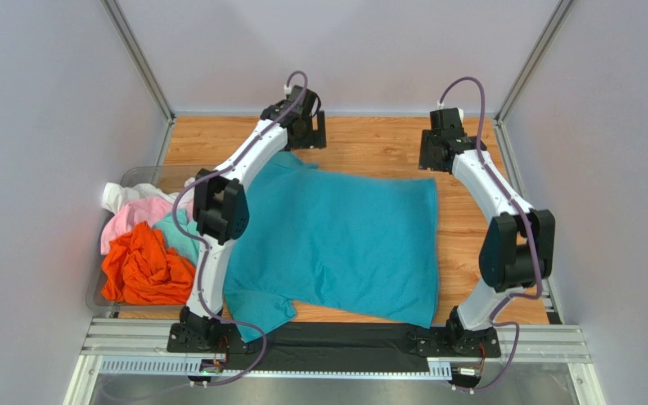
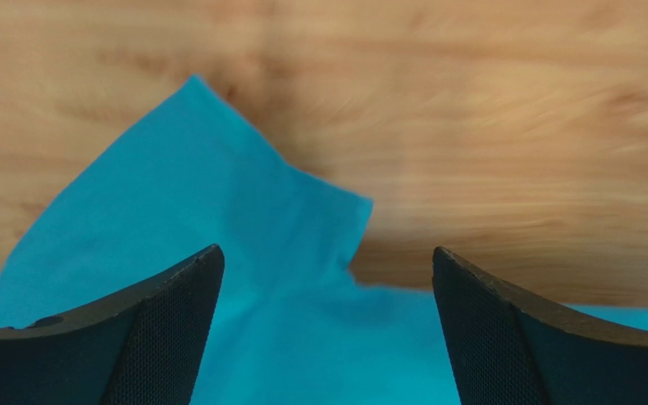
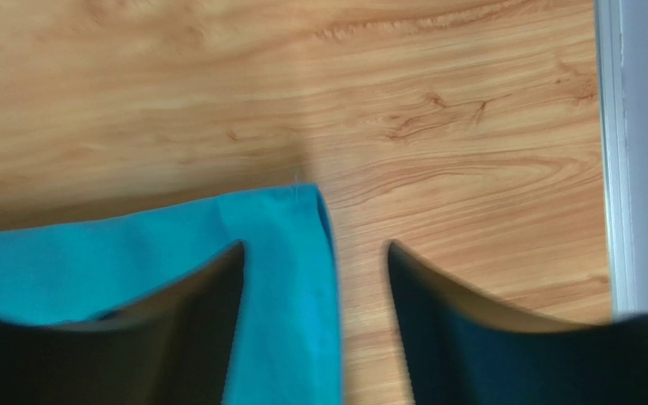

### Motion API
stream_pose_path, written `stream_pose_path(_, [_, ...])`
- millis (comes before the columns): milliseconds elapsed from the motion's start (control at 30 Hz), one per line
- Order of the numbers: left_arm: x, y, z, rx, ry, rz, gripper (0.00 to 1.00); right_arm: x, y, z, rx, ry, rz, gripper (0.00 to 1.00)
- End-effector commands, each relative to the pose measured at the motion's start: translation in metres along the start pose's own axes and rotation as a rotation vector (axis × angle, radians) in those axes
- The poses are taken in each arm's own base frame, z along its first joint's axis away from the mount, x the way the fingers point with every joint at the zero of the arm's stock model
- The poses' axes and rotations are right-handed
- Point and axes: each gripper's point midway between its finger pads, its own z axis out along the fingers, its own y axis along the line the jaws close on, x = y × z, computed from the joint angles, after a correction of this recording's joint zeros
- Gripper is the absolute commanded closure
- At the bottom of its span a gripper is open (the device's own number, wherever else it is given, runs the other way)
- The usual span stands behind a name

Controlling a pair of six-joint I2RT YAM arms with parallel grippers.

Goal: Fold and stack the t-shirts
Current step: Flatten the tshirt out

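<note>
The top external camera looks steeply down from above and behind the arm bases [image 1: 205,333], far enough off to take in the whole wood-grain bench [image 1: 370,139]. Each wrist camera faces the bench from close by, framed by the left gripper [image 2: 326,253] or the right gripper [image 3: 315,246]. With the top view they share the spread teal-blue cloth t-shirt [image 1: 336,236]: the left its sleeve at 11 o'clock, the right its corner at 2 o'clock.

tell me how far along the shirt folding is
Early. Done: the teal t-shirt lies spread flat on the table, no fold yet. In hand: nothing gripped; the left arm and right arm hold open jaws over its far edge. Left: folding it, then the orange shirt, pink shirt, white shirt and light aqua shirt heaped in the bin; no stack exists.
</note>
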Motion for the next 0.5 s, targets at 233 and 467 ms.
stream_pose_path(233, [0.028,0.010,-0.056,0.078,0.060,-0.030,0.00,-0.002,0.015,-0.005,-0.106,0.030,0.067,0.00])
stream_pose_path(467, [0.063,0.033,-0.123,0.114,0.056,-0.087,0.00,0.070,0.056,-0.087,-0.368,0.043,0.088,0.00])
